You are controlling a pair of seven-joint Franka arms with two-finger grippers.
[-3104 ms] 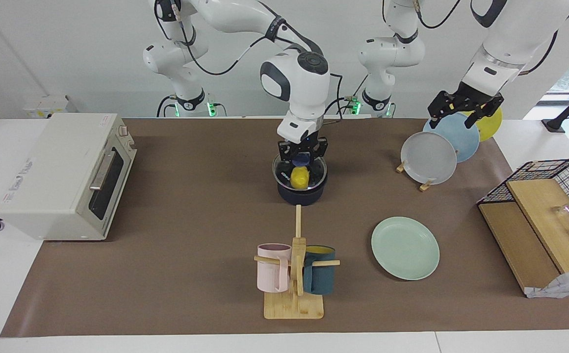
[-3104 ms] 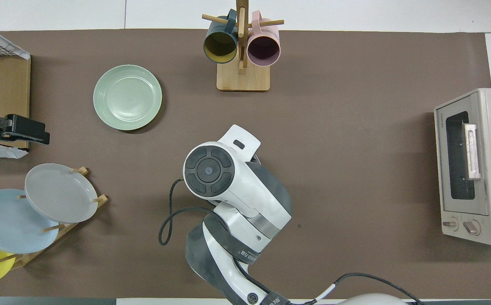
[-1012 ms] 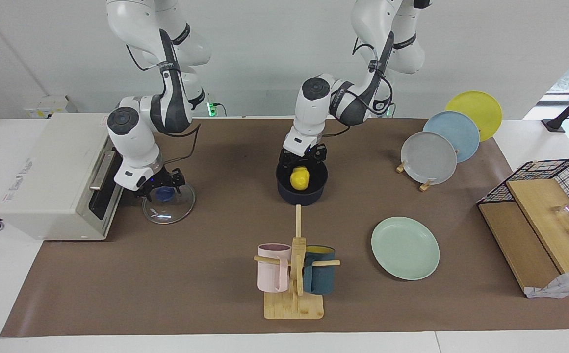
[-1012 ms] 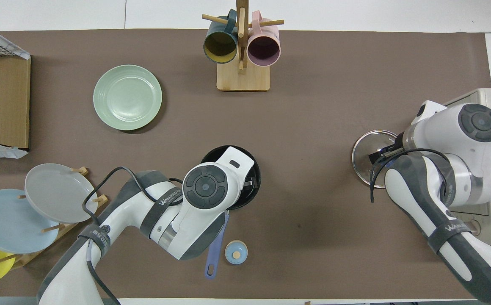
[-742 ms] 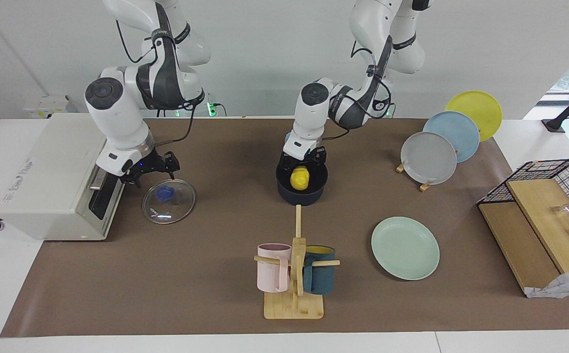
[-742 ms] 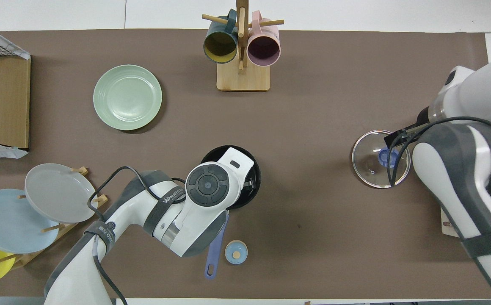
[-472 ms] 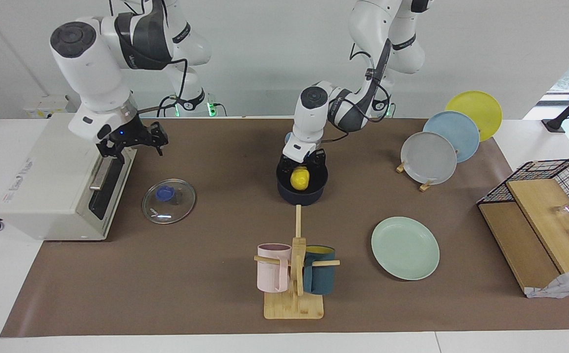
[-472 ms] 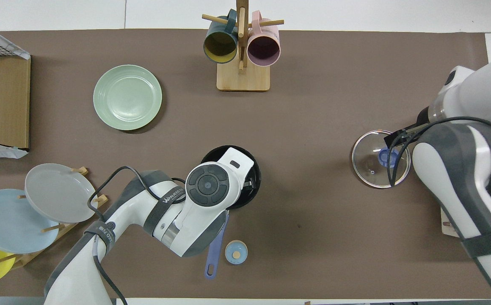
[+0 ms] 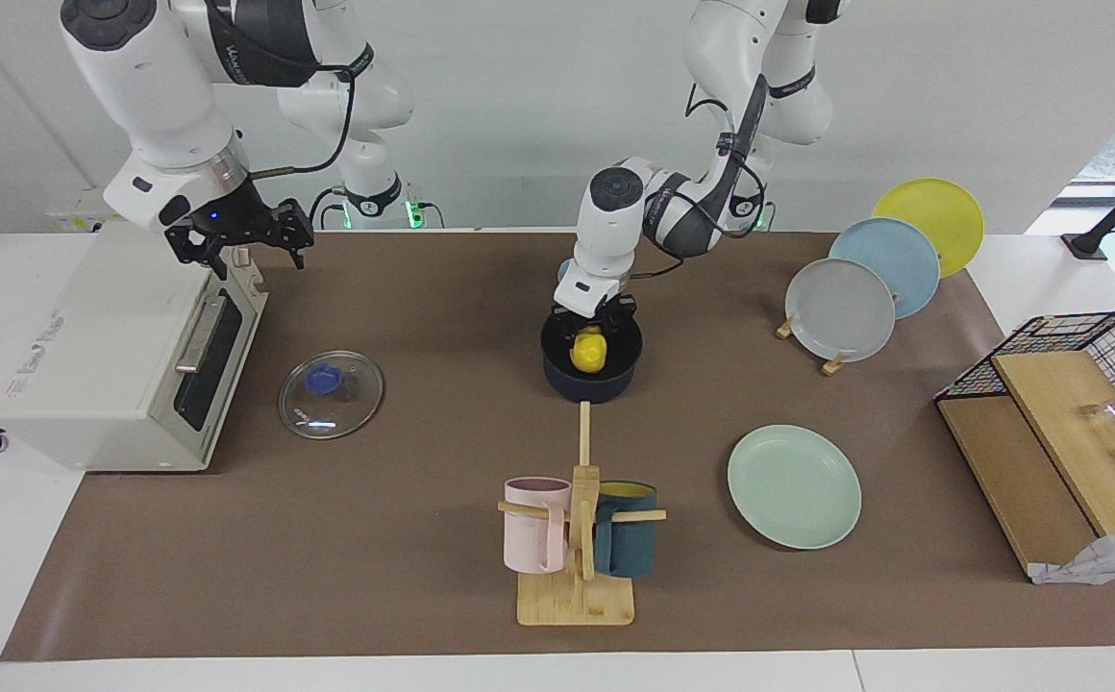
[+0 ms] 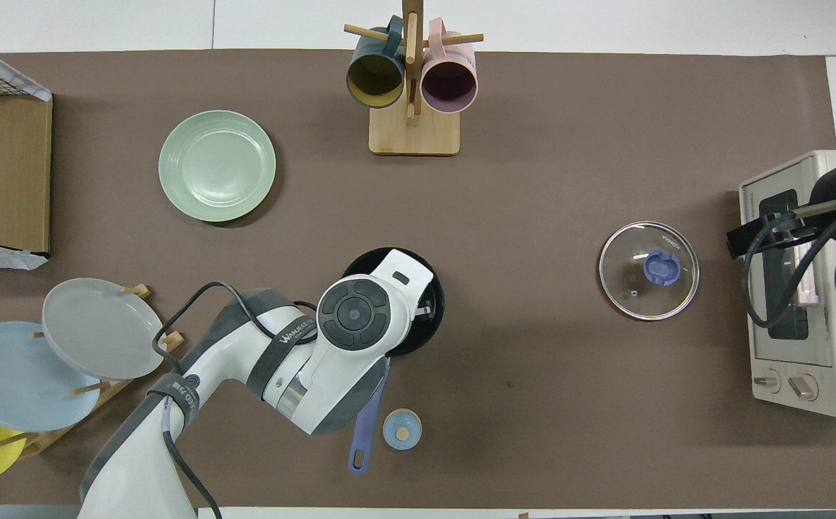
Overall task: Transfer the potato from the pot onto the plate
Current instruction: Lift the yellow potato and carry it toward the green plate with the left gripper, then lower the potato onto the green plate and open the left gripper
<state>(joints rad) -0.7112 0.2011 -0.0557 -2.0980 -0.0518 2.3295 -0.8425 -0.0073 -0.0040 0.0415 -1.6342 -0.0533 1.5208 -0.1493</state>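
The yellow potato lies in the dark navy pot at the table's middle. The pot's blue handle points toward the robots. My left gripper is down inside the pot's rim, right at the potato's top. In the overhead view my left arm covers the potato and most of the pot. The mint-green plate lies bare, farther from the robots than the pot and toward the left arm's end; it also shows in the overhead view. My right gripper is open and empty, up over the toaster oven's corner.
A glass lid lies in front of the toaster oven. A mug rack stands farther out than the pot. A plate rack and a wire basket are at the left arm's end. A small blue disc lies beside the handle.
My right gripper set the lid down by the oven, let go and rose over the oven. My left gripper came over the pot and sank to the potato.
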